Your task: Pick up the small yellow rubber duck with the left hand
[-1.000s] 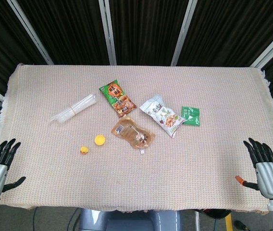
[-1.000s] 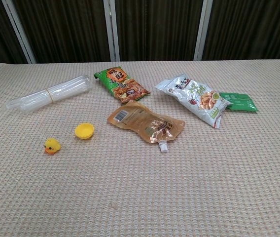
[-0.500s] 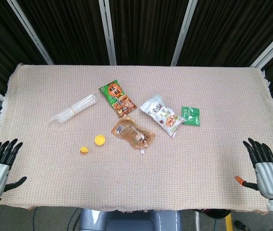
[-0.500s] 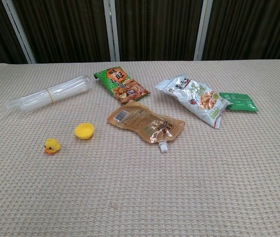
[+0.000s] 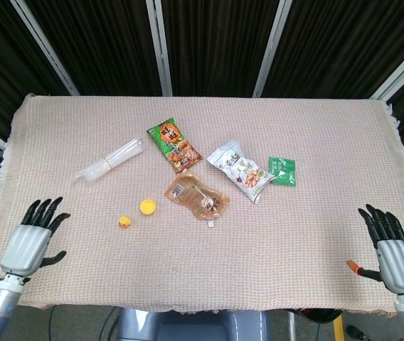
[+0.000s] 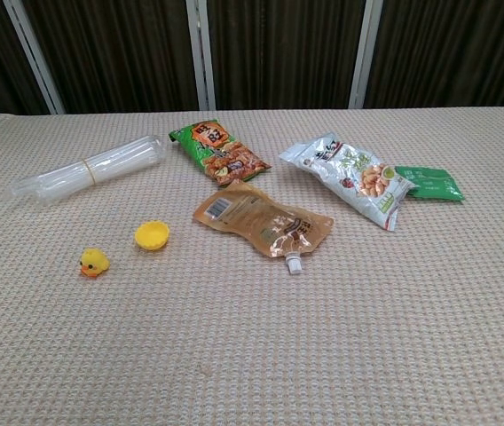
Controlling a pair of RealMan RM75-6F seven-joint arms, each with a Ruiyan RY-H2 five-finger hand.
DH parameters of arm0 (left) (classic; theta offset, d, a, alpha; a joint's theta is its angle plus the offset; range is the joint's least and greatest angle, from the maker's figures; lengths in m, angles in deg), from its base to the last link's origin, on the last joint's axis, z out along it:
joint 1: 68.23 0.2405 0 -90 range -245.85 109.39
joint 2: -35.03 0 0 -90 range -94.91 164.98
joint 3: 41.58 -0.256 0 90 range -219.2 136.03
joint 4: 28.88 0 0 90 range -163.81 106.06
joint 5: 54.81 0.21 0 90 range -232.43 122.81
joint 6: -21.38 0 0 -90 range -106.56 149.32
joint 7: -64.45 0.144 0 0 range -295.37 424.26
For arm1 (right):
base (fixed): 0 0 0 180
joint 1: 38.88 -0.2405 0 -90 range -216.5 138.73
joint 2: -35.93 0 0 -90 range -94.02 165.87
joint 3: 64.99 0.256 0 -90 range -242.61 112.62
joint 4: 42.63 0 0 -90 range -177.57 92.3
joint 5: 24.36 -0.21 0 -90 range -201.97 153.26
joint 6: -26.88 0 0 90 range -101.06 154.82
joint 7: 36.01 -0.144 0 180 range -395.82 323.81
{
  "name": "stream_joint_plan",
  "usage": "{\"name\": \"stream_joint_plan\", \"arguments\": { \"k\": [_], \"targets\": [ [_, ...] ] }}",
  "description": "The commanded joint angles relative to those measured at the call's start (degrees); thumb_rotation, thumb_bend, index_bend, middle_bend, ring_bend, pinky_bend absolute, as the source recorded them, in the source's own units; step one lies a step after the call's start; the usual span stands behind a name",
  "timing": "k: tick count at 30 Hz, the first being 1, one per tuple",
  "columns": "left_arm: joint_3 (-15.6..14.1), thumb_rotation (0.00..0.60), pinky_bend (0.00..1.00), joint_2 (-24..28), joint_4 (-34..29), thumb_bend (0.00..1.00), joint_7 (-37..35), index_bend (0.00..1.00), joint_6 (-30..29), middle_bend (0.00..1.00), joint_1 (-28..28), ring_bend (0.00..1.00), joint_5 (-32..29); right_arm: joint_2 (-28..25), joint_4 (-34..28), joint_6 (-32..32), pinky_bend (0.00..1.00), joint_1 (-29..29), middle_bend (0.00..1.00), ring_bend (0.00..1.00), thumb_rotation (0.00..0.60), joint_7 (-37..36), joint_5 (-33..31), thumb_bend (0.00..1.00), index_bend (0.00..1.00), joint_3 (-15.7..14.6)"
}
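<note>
Small yellow rubber duck (image 5: pixel 124 222) sitting well right of left hand (image 5: pixel 33 239), slightly farther back; fingers (image 5: pixel 44 211) spreading wide, holding nothing.

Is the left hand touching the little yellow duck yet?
Apart. The head view shows bare tablecloth between the left hand and the duck.

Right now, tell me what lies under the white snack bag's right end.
The white snack bag overlaps the left edge of the small green packet. Elsewhere only the woven tablecloth shows; anything beneath the bag is hidden.
</note>
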Motion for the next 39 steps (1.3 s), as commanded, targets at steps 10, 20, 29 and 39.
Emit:
{"name": "stream_joint_plan", "arguments": {
  "k": [10,20,29,39],
  "targets": [
    [6.7,0.600,0.00,-15.7,6.0,0.18,17.6,0.32,9.5,0.00,-10.8,0.00,-16.8,-0.1,0.0,1.0,0.00,-0.5,0.00,0.00,0.600,-1.1,-0.8,0.01,0.03,0.3],
    [8.2,0.600,0.00,-21.9,10.0,0.22,24.4,0.34,12.2,0.00,-16.5,0.00,-24.9,0.0,0.0,2.4,0.00,-1.2,0.00,0.00,0.600,-1.7,-2.0,0.01,0.03,0.8],
    [8.1,0.600,0.00,-24.9,12.7,0.22,27.6,0.35,12.6,0.00,-19.8,0.00,-30.4,0.0,0.0,2.6,0.00,-1.2,0.00,0.00,0.600,-2.2,-2.6,0.01,0.03,1.0],
    [6.4,0.600,0.00,-26.8,14.1,0.32,28.0,0.41,11.4,0.00,-21.2,0.00,-32.1,-0.1,0.0,2.2,0.00,-1.1,0.00,0.00,0.600,-2.6,-2.6,0.01,0.03,1.2]
  ]
}}
